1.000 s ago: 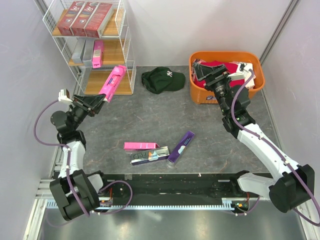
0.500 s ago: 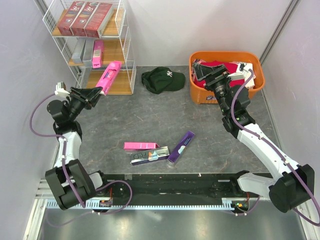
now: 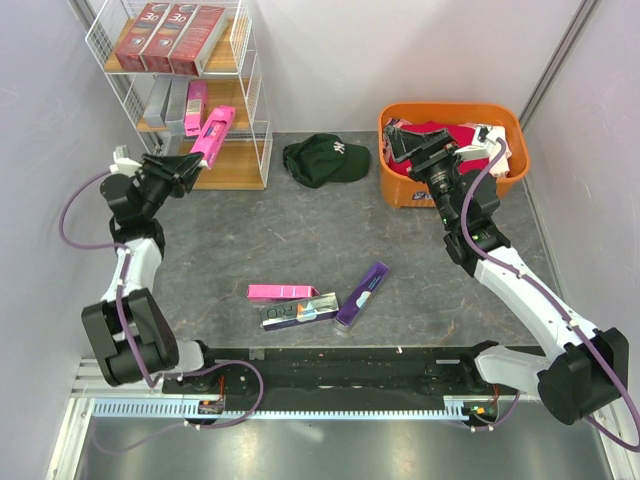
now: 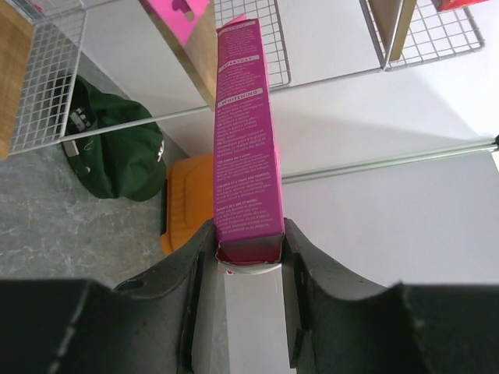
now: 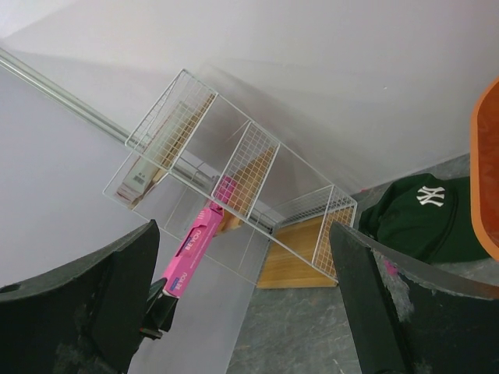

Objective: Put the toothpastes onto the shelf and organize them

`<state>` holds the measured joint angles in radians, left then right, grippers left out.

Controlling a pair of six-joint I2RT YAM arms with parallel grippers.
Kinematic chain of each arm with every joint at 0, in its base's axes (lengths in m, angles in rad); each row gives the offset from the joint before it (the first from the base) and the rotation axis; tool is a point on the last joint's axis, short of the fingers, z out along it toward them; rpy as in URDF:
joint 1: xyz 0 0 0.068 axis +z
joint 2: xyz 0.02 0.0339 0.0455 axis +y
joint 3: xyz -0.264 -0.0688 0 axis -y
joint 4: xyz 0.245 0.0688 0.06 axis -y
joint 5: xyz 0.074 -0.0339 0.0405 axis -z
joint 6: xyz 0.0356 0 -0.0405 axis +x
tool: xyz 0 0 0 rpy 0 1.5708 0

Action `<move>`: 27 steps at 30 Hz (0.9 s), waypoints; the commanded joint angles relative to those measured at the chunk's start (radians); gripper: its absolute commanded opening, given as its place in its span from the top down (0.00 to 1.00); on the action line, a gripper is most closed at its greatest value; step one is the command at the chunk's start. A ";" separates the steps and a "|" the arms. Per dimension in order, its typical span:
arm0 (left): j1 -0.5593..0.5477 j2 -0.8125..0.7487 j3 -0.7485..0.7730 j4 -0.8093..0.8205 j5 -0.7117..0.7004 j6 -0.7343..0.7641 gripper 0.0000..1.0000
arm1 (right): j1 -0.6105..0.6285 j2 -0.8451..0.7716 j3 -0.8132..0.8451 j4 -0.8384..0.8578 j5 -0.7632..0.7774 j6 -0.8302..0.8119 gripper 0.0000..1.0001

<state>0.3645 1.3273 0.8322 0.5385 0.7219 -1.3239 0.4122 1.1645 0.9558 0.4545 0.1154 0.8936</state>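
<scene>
While loading the shelf, steer by its middle board.
Look to the far left corner of the table for that rack, with red boxes across the top board and grey ones plus a pink neighbour on the middle. Leave the right gripper, jaws wide apart and holding nothing, above the orange tub at the far right corner. Trust the left gripper, clamped on the tail end of the held toothpaste, nose tilted up at the middle tier's front wire. Level out, line up alongside the neighbour, push straight, release only once past the rim. Save the three loose toothpastes by the near edge for later.
</scene>
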 commanded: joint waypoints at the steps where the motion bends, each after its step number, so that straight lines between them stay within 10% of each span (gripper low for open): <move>1: -0.070 0.081 0.129 0.029 -0.050 0.045 0.98 | 0.000 0.006 -0.011 0.015 0.026 -0.016 0.02; 27: -0.180 0.358 0.229 0.074 -0.400 -0.072 0.98 | -0.001 -0.002 -0.028 -0.005 0.050 -0.024 0.02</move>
<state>0.1932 1.6436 1.0401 0.6228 0.4061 -1.3762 0.4122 1.1664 0.9329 0.4316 0.1486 0.8852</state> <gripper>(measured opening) 0.404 0.982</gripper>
